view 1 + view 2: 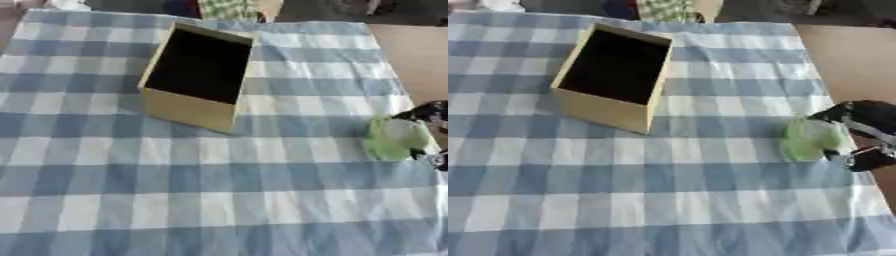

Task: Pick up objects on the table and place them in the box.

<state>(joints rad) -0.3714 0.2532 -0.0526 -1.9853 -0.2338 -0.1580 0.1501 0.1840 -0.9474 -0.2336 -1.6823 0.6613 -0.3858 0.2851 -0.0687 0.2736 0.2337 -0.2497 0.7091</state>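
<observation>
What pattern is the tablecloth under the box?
Blue and white checks; the tablecloth shows best in the left eye view, spread under the box.

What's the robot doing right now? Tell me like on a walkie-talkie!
Right hand at the table's right edge, curled round the pale green object. Left hand out of sight. Box open, dark inside. Checked cloth between them bare.
</observation>
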